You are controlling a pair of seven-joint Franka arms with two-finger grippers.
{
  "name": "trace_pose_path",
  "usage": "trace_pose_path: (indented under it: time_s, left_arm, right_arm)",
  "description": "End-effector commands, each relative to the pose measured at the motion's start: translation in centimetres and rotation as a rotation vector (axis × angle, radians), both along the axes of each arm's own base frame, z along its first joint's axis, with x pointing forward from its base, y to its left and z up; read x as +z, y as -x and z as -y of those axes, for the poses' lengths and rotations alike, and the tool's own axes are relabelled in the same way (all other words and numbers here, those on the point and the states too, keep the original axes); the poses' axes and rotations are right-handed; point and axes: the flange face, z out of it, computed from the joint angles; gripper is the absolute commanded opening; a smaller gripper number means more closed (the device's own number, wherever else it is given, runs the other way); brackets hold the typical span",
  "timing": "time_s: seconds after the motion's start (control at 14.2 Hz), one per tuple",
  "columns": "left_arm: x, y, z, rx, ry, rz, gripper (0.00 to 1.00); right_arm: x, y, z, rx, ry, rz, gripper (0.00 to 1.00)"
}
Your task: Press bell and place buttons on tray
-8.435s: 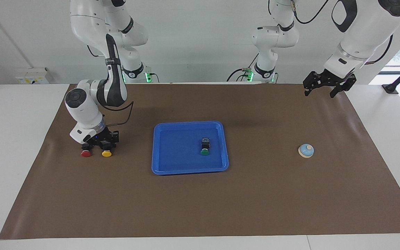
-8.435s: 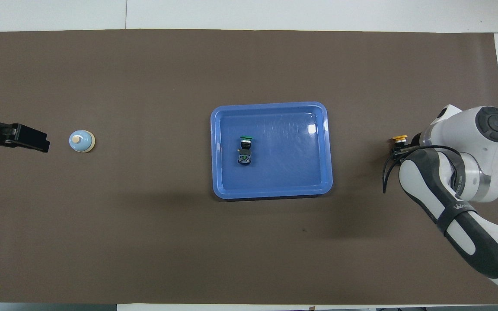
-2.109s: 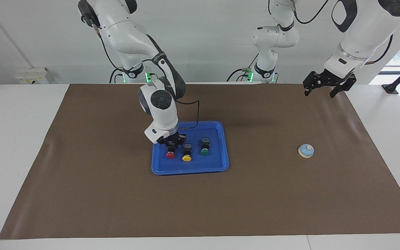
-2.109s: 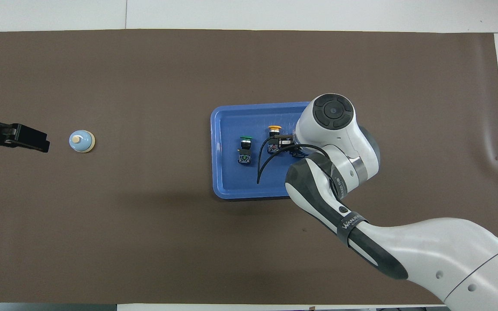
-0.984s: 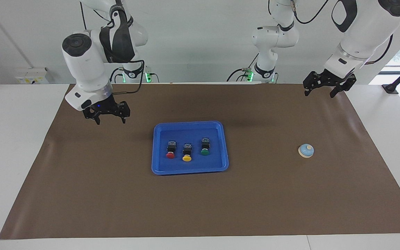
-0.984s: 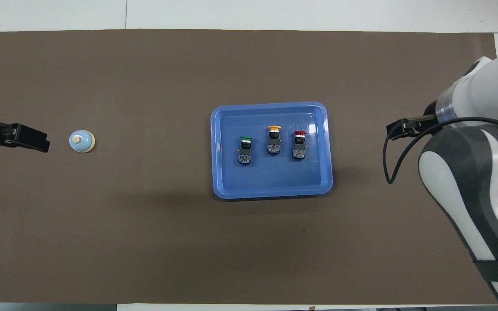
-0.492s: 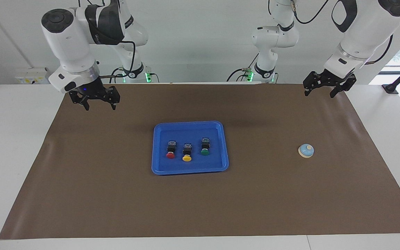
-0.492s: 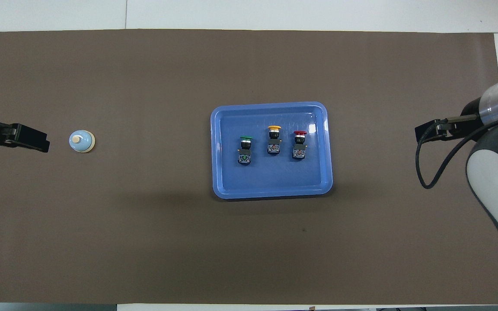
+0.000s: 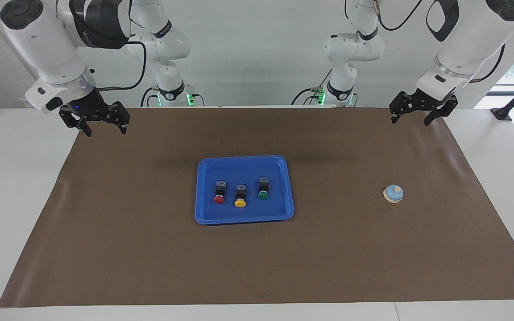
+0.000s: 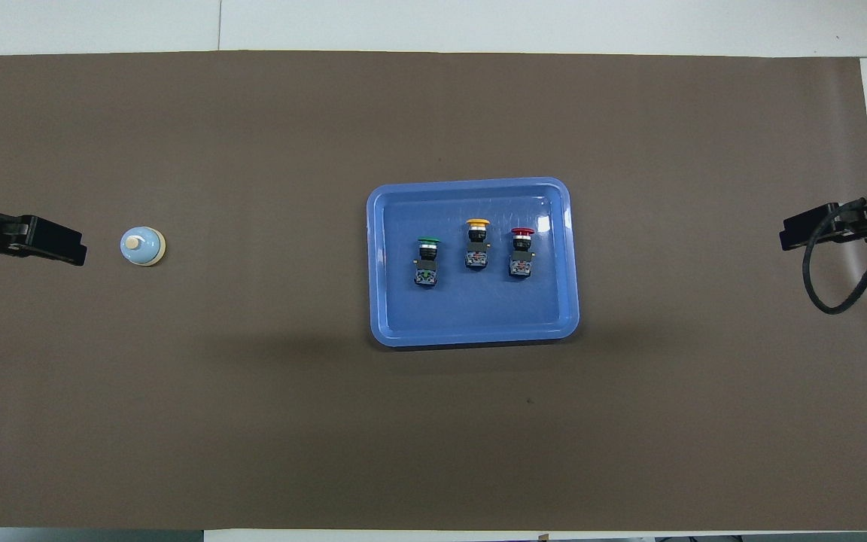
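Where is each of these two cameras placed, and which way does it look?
Facing view: high across the table, looking at both robots; only the lower arms show, left gripper and right gripper raised, open.
Overhead view: above the robots, looking steeply down; only gripper tips show at the edges.
Shared: tray with three buttons, and the bell.

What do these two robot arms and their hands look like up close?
Both arms are glossy white with rounded joints, dark grey-black bands and round black end caps. Each ends in a black, blocky two-fingered hand: the right hand has a loose black cable looping to it and a small blue light, and black cables run along the arm above the left hand.
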Motion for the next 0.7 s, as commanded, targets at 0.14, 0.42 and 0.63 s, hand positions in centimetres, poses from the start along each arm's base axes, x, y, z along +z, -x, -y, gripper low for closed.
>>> trace_pose_path:
  time_s: [0.14,0.42,0.63]
  left_arm:
    - [0.0,0.1,-0.3,-0.002,-0.022,-0.007,1.00]
    - [0.0,0.1,-0.2,-0.004,-0.022,-0.007,1.00]
    - [0.0,0.1,-0.3,-0.002,-0.022,-0.007,1.00]
  right_arm:
    - [1.5,-0.2,0.0,0.006,-0.021,0.017,1.00]
    - [2.6,0.2,-0.1,0.011,-0.006,0.000,1.00]
    - [2.1,0.3,0.0,0.014,-0.006,-0.006,1.00]
